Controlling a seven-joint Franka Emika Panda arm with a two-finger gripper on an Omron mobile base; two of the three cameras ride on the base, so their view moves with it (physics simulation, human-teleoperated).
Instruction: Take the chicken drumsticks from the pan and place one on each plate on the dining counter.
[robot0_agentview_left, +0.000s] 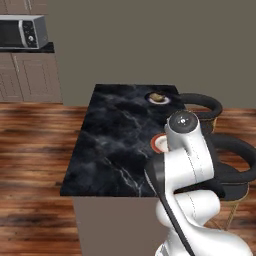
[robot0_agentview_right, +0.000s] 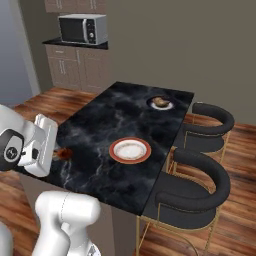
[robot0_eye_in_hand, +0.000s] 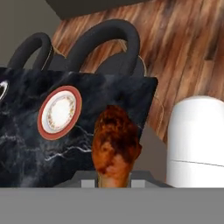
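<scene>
Two plates: the near plate (robot0_agentview_right: 130, 150) lies bare on the dining counter (robot0_agentview_right: 105, 125); the far plate (robot0_agentview_right: 161, 103) at the counter's far end already carries a drumstick (robot0_agentview_right: 160, 101).
Second drumstick: the drumstick in the gripper (robot0_eye_in_hand: 114, 146) rises straight up from the bottom of the hand view, thick glossy end outermost, narrow end down between the fingers. In the right base view a brown bit of it shows just past the hand, over the near left part of the counter.
Gripper: the gripper (robot0_eye_in_hand: 113, 181) has its fingers closed nearly together, clamped on the narrow bone end of the drumstick.
Position: drumstick and bare plate are apart; the plate sits up and to the left in the hand view, further along the counter toward the stools (robot0_agentview_right: 200, 175).
Weight: probably light; the arm should hardly feel it.
Surface: glossy, so likely slick; a grip on the tapering end could let it slide or pivot.
Stiffness: firm along the bone, softer at the thick end, I would judge.
Best hold: the narrow end fits the fingers well, but the thick end hangs free, so slow moves suit it.
Release: low over the white middle of the plate, since a rounded leg may roll toward the rim.
</scene>
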